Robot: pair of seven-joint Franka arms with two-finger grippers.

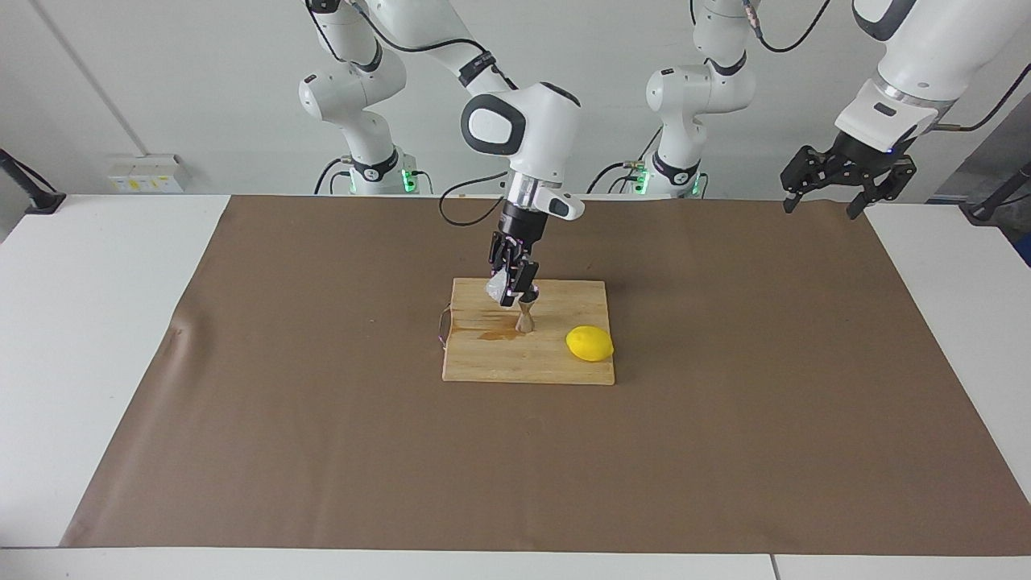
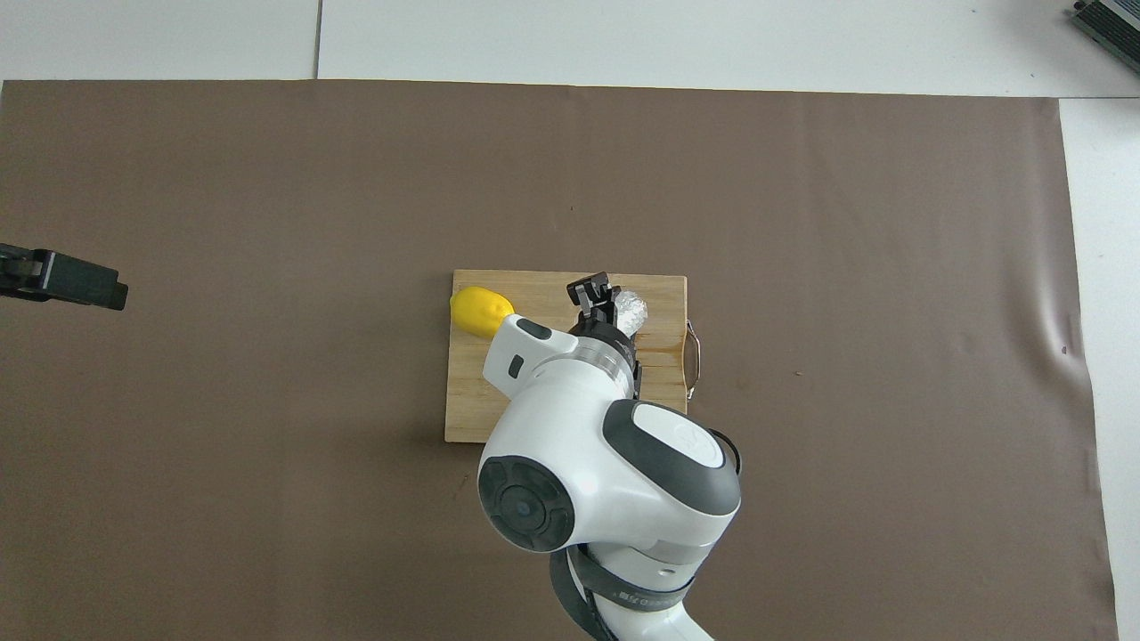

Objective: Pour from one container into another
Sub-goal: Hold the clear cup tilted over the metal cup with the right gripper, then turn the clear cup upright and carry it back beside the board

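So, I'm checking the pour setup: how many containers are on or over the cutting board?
2. The clear cup is gripped by the right gripper over the cutting board. The steel jigger stands on the board beside the lemon. None seem hidden.

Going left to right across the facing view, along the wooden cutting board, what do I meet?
Metal handle loop → clear faceted cup in the right gripper → shiny steel hourglass jigger → yellow lemon.

Both arms: glossy white rounded shells, dark grey joint caps, black bands at joints. Black cables loop from upper links. Green lights glow at both bases. Grippers: black linkage fingers; silver wrist collar.
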